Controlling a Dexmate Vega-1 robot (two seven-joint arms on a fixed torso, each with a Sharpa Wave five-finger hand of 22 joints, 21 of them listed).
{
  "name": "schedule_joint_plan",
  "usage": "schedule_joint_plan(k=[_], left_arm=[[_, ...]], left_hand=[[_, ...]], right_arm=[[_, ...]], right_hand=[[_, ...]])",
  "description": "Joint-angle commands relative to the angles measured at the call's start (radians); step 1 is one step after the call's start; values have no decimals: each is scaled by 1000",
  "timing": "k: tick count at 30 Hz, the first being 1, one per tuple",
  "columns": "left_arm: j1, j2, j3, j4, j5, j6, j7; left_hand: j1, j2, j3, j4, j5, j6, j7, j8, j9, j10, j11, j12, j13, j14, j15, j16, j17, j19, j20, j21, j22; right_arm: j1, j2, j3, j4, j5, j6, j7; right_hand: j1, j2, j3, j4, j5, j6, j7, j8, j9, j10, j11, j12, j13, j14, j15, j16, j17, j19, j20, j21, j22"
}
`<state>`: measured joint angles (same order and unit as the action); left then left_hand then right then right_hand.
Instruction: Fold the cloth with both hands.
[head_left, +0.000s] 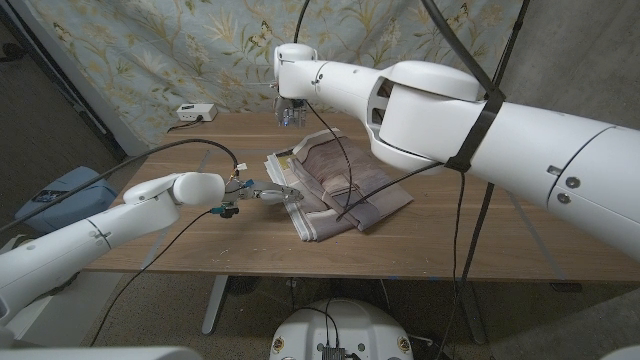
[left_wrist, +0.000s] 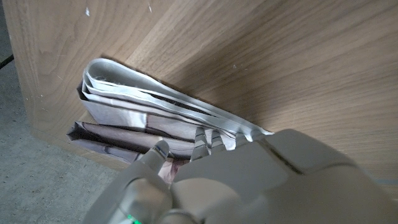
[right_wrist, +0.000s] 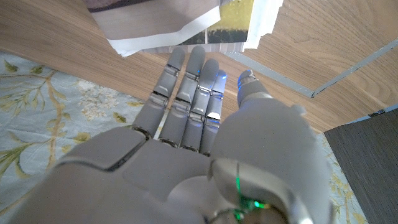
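The cloth (head_left: 335, 185) lies folded in several layers near the middle of the wooden counter (head_left: 470, 240), a greyish-mauve piece with pale edges and a strip of yellow showing at its far left corner. Its layers are stacked unevenly, and the near corner reaches toward the counter's front edge.

The left hand (head_left: 270, 194) reaches in from the left at counter height, and its fingertips (left_wrist: 205, 138) touch the cloth's left edge. In the left wrist view the fingers lie close together against the stacked folds, where rounded white and mauve layers show one above another. Whether they pinch a layer or only press against it, I cannot tell.

The right hand (head_left: 288, 112) hangs above the far edge of the counter, just beyond the cloth's far corner. In the right wrist view its fingers (right_wrist: 198, 87) are straight and held side by side, pointing toward the cloth's pale edge, and they hold nothing. They look near the cloth but apart from it.

A small white box (head_left: 197, 113) with a cable sits at the far left corner of the counter. A floral curtain (head_left: 180, 50) hangs behind it. Black cables (head_left: 345, 170) from the right arm trail across the cloth.
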<state>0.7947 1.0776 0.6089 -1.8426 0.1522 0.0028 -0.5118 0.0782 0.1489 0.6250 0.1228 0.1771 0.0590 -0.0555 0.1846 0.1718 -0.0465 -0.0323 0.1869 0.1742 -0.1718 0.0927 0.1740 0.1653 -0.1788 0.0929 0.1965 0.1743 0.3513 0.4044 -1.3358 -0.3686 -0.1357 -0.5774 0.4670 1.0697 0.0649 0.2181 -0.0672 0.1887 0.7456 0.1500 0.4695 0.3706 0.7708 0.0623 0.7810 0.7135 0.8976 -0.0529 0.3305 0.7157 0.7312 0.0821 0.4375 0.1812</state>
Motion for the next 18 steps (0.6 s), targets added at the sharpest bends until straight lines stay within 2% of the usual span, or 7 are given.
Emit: schedule_joint_plan(k=[1,7,10,11,15,18], left_arm=[[10,6,-12,-19,-18,2,3],[28,27,-42,-61,-44,22,19],[40,44,-59,-91,-56,30,26],[45,49,-65,-99,-62,30,32],[58,65,-83,-140,-66,59,46],[66,76,-95,-155,-78,53,50]], left_hand=[[9,2,5,-2,-2,6,0,-1,4,-3,-8,8,4,-9,-10,5,5,-69,-5,6,6],[10,1,6,-4,-3,5,-2,-2,4,-2,-9,9,4,-6,-10,6,5,-66,-6,7,5],[11,0,6,-5,-3,6,-3,-2,4,0,-9,9,4,-5,-10,7,5,-65,-5,7,5],[12,-1,7,-6,-3,6,-4,-2,4,1,-9,10,4,-2,-10,8,4,-62,-5,8,5],[13,-3,7,-9,-3,7,-3,-2,4,6,-10,11,4,1,-10,8,4,-59,-5,9,5],[14,-4,8,-10,-3,7,-4,-2,4,8,-11,12,4,3,-10,8,4,-57,-5,9,5]], right_arm=[[4,-16,-7,-1,-5,-54,21],[7,-29,-3,-14,-17,-136,61],[9,-48,-3,-50,-27,-198,84],[7,-66,-4,-84,-31,-226,93],[-18,-179,-7,-295,-39,-328,105],[-28,-230,-10,-383,-35,-369,101]], right_hand=[[-18,6,10,-1,3,-7,-4,-9,4,-18,10,-22,-23,-23,6,-21,-12,-20,2,-13,3],[-24,9,13,-5,2,-21,-6,-19,5,-37,14,-44,-45,-43,18,-37,-21,-37,7,-23,4],[-29,9,13,-5,1,-25,-7,-23,5,-44,18,-53,-55,-51,24,-44,-25,-44,10,-27,4],[-29,9,14,-6,1,-25,-9,-24,5,-46,20,-55,-57,-52,24,-45,-26,-45,10,-28,4],[-33,10,14,-7,1,-29,-8,-27,6,-52,21,-61,-62,-59,27,-51,-29,-49,14,-31,4],[-37,11,15,-7,1,-32,-11,-30,6,-61,22,-65,-62,-62,28,-55,-32,-51,16,-33,4]])
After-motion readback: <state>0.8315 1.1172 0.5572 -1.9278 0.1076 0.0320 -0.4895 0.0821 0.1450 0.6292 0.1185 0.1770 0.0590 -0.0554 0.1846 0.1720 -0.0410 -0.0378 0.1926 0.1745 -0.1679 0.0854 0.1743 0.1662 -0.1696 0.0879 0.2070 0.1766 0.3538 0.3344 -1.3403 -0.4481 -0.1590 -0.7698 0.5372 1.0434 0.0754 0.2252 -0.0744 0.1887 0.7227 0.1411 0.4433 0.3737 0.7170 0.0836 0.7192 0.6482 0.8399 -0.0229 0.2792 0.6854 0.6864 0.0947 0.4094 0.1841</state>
